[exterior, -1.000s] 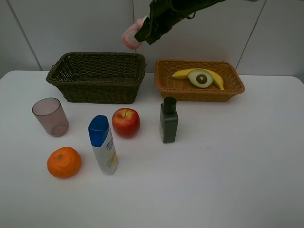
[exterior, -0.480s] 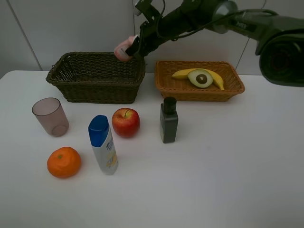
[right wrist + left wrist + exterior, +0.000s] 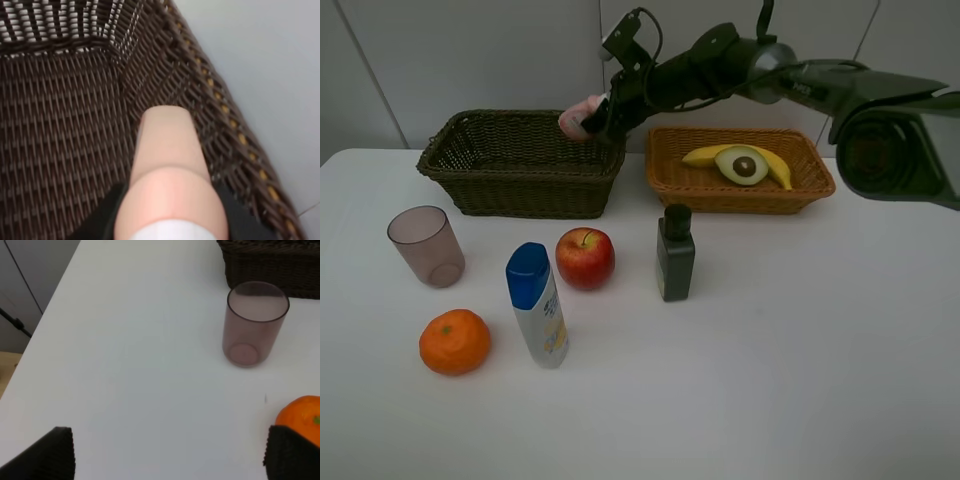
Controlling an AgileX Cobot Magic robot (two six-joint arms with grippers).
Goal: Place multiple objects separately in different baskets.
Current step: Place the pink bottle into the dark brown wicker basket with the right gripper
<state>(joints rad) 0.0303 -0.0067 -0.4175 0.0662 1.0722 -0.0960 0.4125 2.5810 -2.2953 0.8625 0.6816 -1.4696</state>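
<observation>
right jaws hold pink bottle (image 3: 576, 117) over dark basket (image 3: 520, 188).

Set on the white table (image 3: 800, 350): dark basket (image 3: 520, 165) under the right gripper (image 3: 600, 112), tan basket (image 3: 740, 195) beside; farther off, cup (image 3: 425, 246), orange (image 3: 454, 341), apple (image 3: 585, 258), blue-capped bottle (image 3: 537, 304), green bottle (image 3: 675, 255).

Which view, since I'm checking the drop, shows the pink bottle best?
Right wrist: the pink bottle is large in the lower middle, over the dark basket's inner corner. Exterior high shows it small, at that basket's right rim. Left wrist shows none of it.
</observation>
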